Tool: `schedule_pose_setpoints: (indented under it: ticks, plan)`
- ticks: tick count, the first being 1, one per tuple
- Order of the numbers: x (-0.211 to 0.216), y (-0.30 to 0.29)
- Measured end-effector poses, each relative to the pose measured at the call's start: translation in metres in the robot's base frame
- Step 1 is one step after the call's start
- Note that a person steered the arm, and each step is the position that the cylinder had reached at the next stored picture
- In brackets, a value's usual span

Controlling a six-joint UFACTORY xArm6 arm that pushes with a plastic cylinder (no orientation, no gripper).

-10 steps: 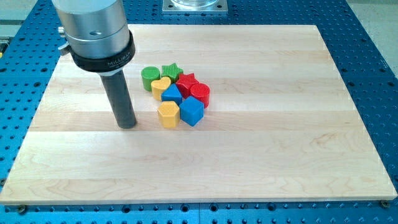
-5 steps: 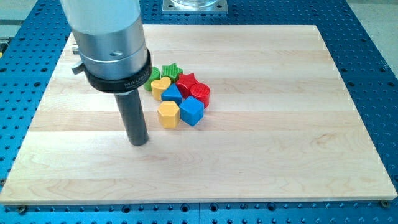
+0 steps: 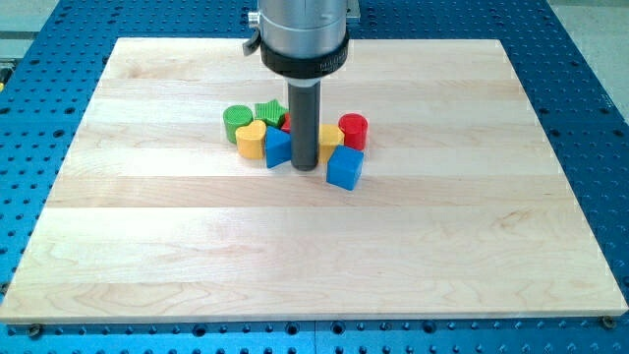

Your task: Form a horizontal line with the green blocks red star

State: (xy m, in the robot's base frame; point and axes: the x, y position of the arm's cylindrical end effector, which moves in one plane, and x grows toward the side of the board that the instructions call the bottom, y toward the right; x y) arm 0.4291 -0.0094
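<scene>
My tip [image 3: 305,165] stands in the middle of the block cluster, between a blue block [image 3: 277,147] on its left and a blue cube [image 3: 345,168] on its right. A green cylinder [image 3: 236,122] and a green star [image 3: 269,114] sit side by side at the cluster's upper left. The red star [image 3: 286,123] is almost wholly hidden behind the rod; only a sliver shows. A red cylinder [image 3: 353,130] is at the upper right. A yellow heart [image 3: 252,140] lies left of the blue block. A yellow block [image 3: 329,140] peeks out right of the rod.
The wooden board [image 3: 314,246] lies on a blue perforated table [image 3: 29,118]. A grey metal mount [image 3: 307,8] sits past the board's top edge.
The rod swept right from the cluster's lower left into its middle. The blue cube, a yellow block and the red cylinder were pushed right; the cluster has split apart around the rod.
</scene>
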Motion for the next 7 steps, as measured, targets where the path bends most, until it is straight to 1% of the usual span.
schedule_pose_setpoints:
  ticks: [1,2,3,4,5,6,7]
  plan:
    - [-0.024,0.007]
    - [-0.042,-0.014]
    - [-0.041,-0.046]
    - [-0.049,-0.072]
    - [-0.021,-0.075]
    - [-0.026,-0.111]
    - [-0.054,-0.112]
